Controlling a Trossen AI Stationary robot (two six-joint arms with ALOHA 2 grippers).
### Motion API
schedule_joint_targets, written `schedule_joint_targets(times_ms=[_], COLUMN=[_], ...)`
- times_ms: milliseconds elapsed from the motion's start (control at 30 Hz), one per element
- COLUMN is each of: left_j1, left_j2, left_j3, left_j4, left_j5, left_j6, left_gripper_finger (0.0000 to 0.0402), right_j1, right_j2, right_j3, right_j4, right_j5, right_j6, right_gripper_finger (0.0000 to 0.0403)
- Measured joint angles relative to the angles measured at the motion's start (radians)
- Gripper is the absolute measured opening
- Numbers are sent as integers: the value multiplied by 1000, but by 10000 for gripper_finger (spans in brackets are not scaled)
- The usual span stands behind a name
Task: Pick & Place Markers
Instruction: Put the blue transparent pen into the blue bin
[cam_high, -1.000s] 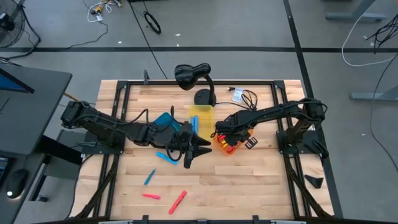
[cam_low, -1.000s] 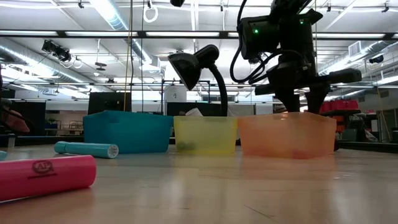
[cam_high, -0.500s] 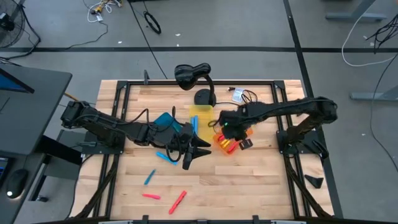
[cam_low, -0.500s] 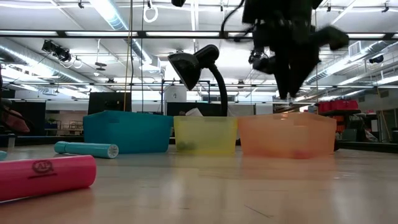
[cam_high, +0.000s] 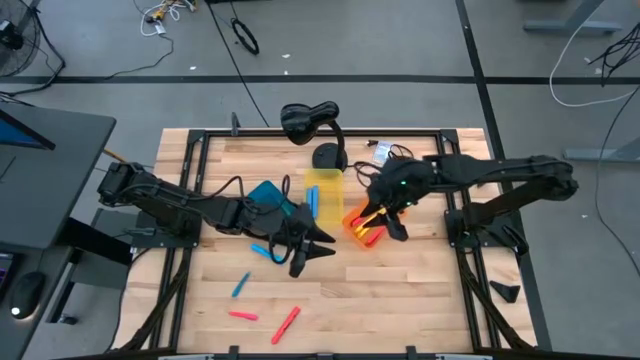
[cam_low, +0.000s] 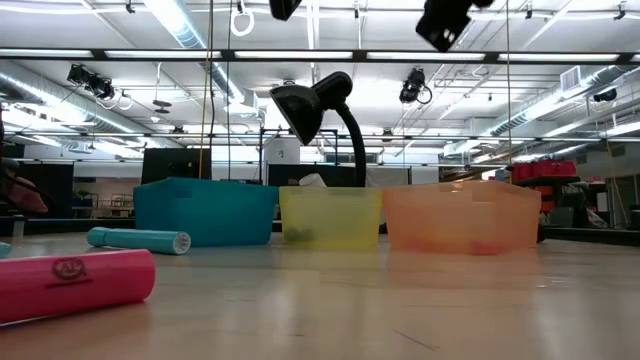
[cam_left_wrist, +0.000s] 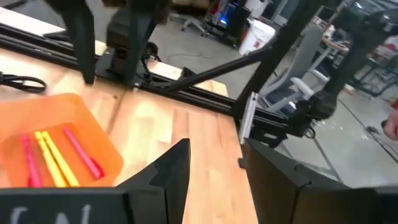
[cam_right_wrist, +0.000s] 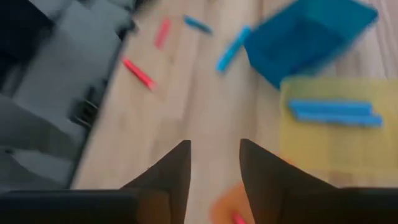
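Right end effector (cam_high: 383, 222), open and empty, hovers over orange bin (cam_high: 362, 232); markers (cam_high: 359, 224) inside lie parallel.

Three bins stood in a row near the middle of the table (cam_high: 420, 300), just in front of the desk lamp (cam_high: 310, 125). The left bin (cam_high: 268, 195) lay mostly under the left arm. The middle bin (cam_high: 324, 188) held two markers (cam_right_wrist: 336, 112). The right bin (cam_left_wrist: 56, 134) held several markers (cam_left_wrist: 53, 155) side by side. On the bare wood left of and in front of the bins, well apart from them, lay three loose markers (cam_high: 285, 324). One marker (cam_high: 267, 251) lay just in front of the left bin.
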Motion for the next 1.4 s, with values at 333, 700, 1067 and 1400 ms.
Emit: schedule_joint_targets(times_ms=[333, 700, 1067, 1400], left_j1=[0, -8, -9, -30], left_j2=[-1, -1, -2, -2], left_j3=[0, 0, 0, -1], left_j4=[-13, -17, -30, -304], left_j5=[84, 96, 110, 246], left_j6=[0, -15, -37, -386], left_gripper_finger=[158, 158, 158, 158], right_j1=[111, 200, 203, 203], right_j2=[-64, -64, -64, -63], right_j3=[0, 0, 0, 0], right_j4=[224, 408, 409, 371], right_j5=[-30, -43, -25, -24], right_j6=[123, 113, 114, 114], right_gripper_finger=[158, 160, 160, 160])
